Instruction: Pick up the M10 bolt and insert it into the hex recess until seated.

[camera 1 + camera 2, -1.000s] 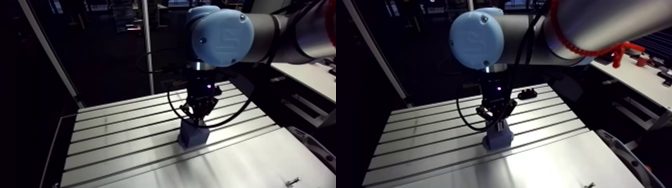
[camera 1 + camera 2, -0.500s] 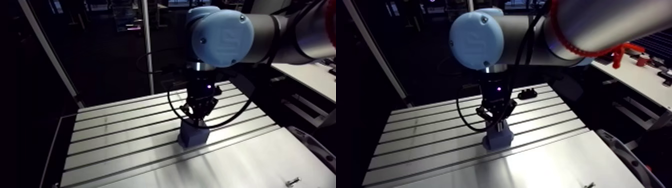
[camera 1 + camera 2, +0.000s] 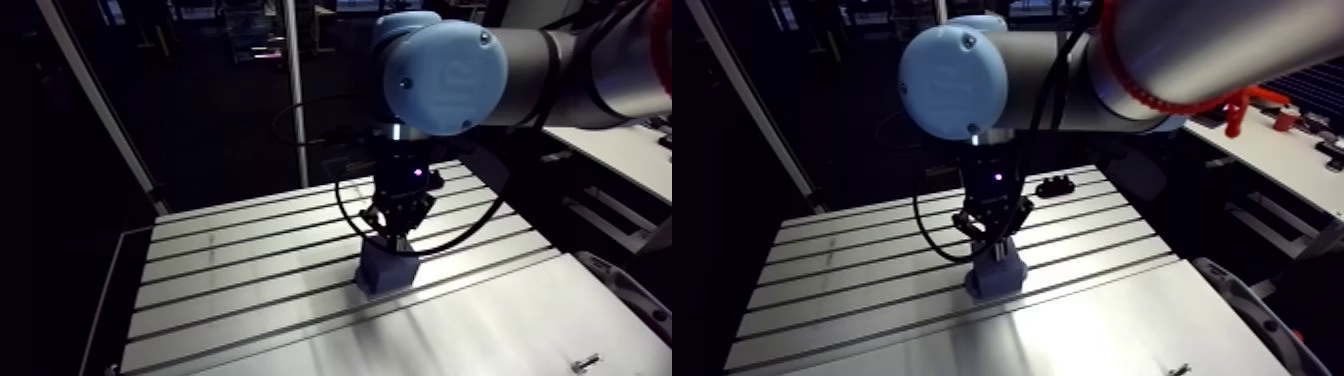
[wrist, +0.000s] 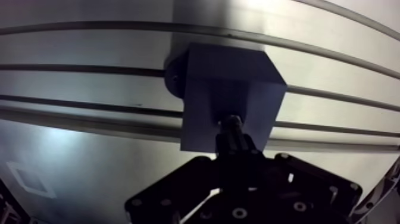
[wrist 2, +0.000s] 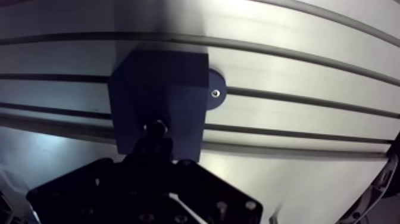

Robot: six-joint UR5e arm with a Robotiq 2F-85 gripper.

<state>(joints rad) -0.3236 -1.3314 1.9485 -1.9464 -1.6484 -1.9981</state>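
A blue-grey block stands on the slotted aluminium table, fixed by a round base flange with a screw. My gripper hangs straight above the block's top face. In the wrist view its dark fingers are drawn together around a thin shaft, the M10 bolt, whose rounded end meets the block's top. The hex recess is hidden beneath the bolt and the fingers, so how deep the bolt sits does not show.
A small black part lies at the table's far edge, behind the arm. A small metal screw lies on the smooth plate near the front right corner. Slots run across the table on both sides of the block.
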